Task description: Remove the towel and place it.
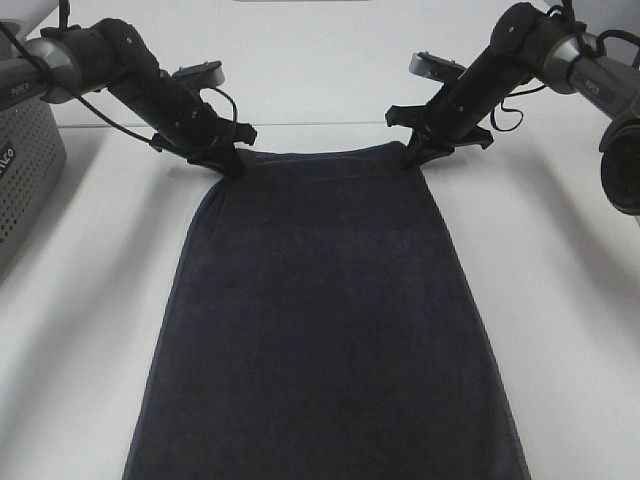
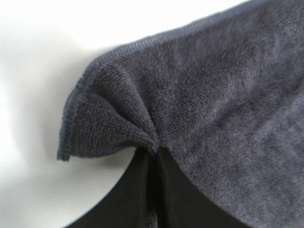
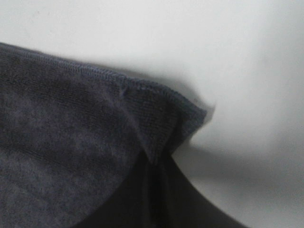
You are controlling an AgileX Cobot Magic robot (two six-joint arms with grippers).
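Observation:
The dark navy towel (image 1: 325,310) lies spread lengthwise over the white table (image 1: 570,330), running from the far middle to the near edge of the exterior view. My left gripper (image 1: 228,163) is shut on the towel's far left corner. My right gripper (image 1: 415,157) is shut on its far right corner. In the left wrist view the hemmed corner (image 2: 102,123) bunches into folds where the black fingers (image 2: 142,190) pinch it. In the right wrist view the other corner (image 3: 161,123) is pinched the same way by the fingers (image 3: 152,194).
A grey perforated basket (image 1: 25,170) stands at the table's left edge. A black camera mount (image 1: 622,165) sits at the right edge. White table surface lies on both sides of the towel.

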